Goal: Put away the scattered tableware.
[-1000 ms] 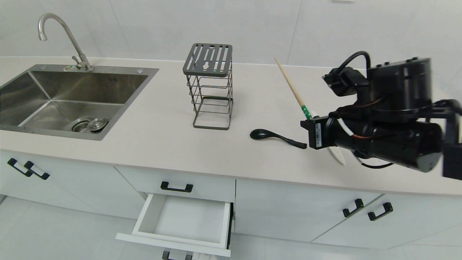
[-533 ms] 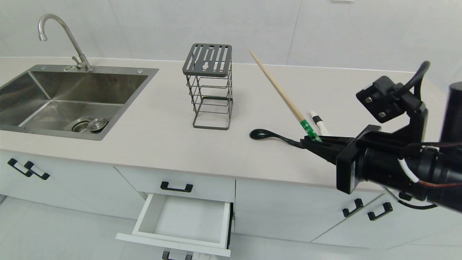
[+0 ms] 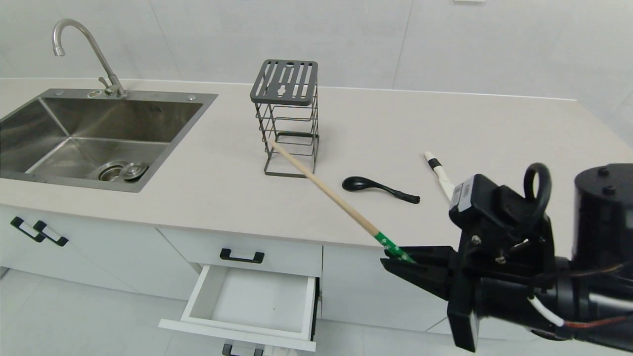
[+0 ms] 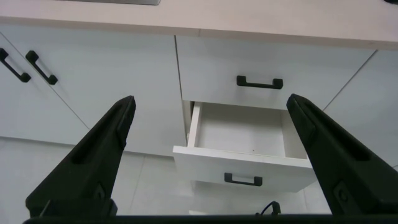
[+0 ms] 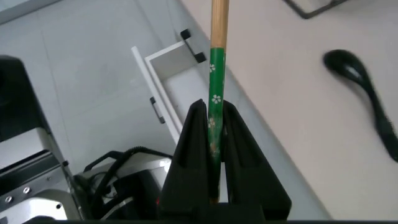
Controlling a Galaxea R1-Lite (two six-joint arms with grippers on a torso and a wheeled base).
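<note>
My right gripper (image 3: 401, 258) hangs in front of the counter's front edge, at about countertop height, and is shut on the green end of a wooden chopstick (image 3: 331, 194). The stick slants up and left, and its tip lies before the foot of the dark wire rack (image 3: 288, 123). In the right wrist view the gripper (image 5: 214, 118) clamps the chopstick (image 5: 219, 37). A black spoon (image 3: 378, 188) (image 5: 360, 81) lies on the counter, with a white utensil with a black band (image 3: 437, 170) to its right. My left gripper (image 4: 211, 102) is open, low before the open white drawer (image 4: 242, 163).
The drawer (image 3: 237, 333) stands pulled out under the counter, nothing inside it. A steel sink (image 3: 163, 163) with a tap (image 3: 79, 49) takes the counter's left end. Black cabinet handles (image 3: 241, 257) line the fronts. Bare counter lies to the right of the rack.
My right arm came back at about the same height, from over the counter to in front of its edge. The chopstick swung from pointing at the back wall to pointing left at the rack.
</note>
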